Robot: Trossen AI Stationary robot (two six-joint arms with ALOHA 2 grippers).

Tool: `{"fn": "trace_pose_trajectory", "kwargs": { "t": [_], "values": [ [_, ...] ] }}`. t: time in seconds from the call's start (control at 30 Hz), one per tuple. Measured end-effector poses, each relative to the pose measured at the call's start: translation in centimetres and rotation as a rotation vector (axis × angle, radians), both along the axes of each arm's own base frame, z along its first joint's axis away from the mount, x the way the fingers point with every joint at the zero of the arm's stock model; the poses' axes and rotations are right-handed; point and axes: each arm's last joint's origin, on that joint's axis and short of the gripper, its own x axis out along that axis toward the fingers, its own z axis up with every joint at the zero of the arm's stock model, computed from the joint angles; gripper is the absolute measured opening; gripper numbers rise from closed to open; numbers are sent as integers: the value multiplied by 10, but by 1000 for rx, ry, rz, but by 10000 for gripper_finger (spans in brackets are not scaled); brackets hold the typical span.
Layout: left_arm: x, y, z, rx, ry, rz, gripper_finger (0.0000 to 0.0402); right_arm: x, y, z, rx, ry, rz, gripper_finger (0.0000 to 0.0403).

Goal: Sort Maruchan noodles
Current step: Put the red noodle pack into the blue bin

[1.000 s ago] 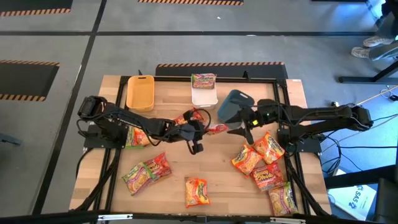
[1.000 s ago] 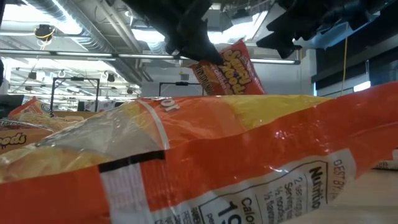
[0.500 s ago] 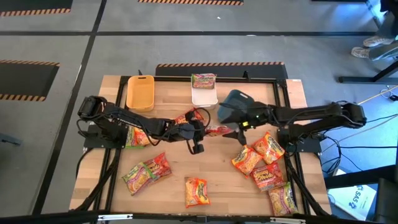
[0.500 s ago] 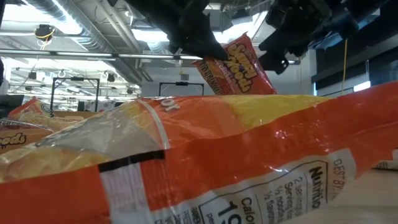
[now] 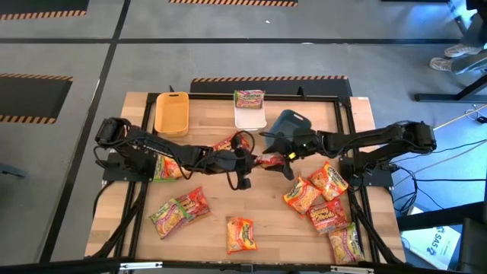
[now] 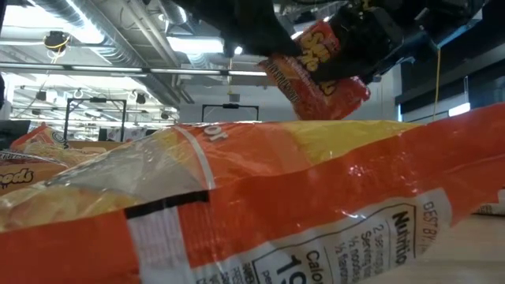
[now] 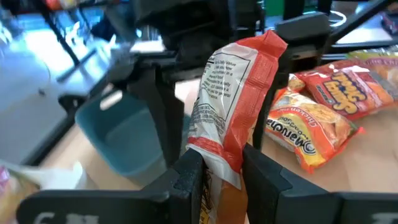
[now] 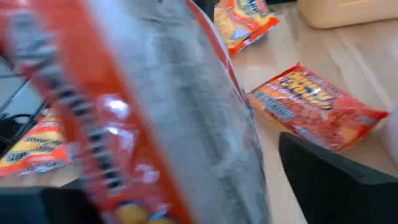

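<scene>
A red-orange Maruchan packet (image 5: 265,160) hangs in the air over the table's middle, between my two grippers. My left gripper (image 5: 246,161) reaches in from the table's left and is shut on it. My right gripper (image 5: 281,156) comes in from the right and is open. Its fingers (image 7: 158,109) stand on either side of the packet's far end without visibly touching it. In the right wrist view the packet (image 8: 155,106) fills most of the picture. Other packets (image 5: 304,195) lie flat on the table. My left gripper pinches the red-orange packet between its two fingers by the end nearest the arm (image 7: 217,158). The fingers (image 7: 189,177) come about level from the table's left. The packet is lifted clear of the table and sticks out beyond the fingertips, standing on edge.
Along the far edge stand a yellow bin (image 5: 171,113), a white bin (image 5: 249,119) with a green-pink packet (image 5: 249,97) at its far end, and a dark grey bin (image 5: 285,125) just behind my right gripper. Packets cluster near right (image 5: 329,217) and near left (image 5: 179,209); one (image 5: 240,234) lies near-centre.
My right gripper has moved toward the table's left, from beside the dark grey bin to the packet, and now straddles its free end. The packet in my left gripper has risen a little and tipped over toward the right gripper.
</scene>
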Motion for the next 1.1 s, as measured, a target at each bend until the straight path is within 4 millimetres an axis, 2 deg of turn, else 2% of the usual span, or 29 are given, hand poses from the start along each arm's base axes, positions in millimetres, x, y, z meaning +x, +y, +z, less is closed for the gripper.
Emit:
{"fn": "trace_pose_trajectory", "kwargs": {
  "t": [0.27, 0.37, 0.5, 0.6, 0.7, 0.8, 0.93, 1.1],
  "values": [
    [1, 0, 3, 76, -9, -2, 80, -1, 2, 13, 4, 55, -34, 136],
    [0, 1, 3, 104, -8, 54, 88, -1, 2, 18, -8, 75, -46, 96],
    [-2, 4, 3, 107, -15, 178, 108, 0, 1, 25, -8, 125, -65, 92],
    [-4, 5, 0, 114, 12, 221, 118, 0, -1, 33, -25, 173, -98, 112],
    [-8, -4, 1, 171, 50, 197, 120, 0, -4, 42, -58, 230, -126, 122],
    [-18, -14, 5, 250, 90, 217, 121, -4, -10, 47, -91, 299, -164, 111],
    [-37, -25, 15, 338, 148, 285, 121, -8, -25, 50, -141, 359, -255, 97],
    [-58, -35, 4, 314, 300, 225, 121, -18, -54, 48, -112, 409, -363, 105]
  ]
}}
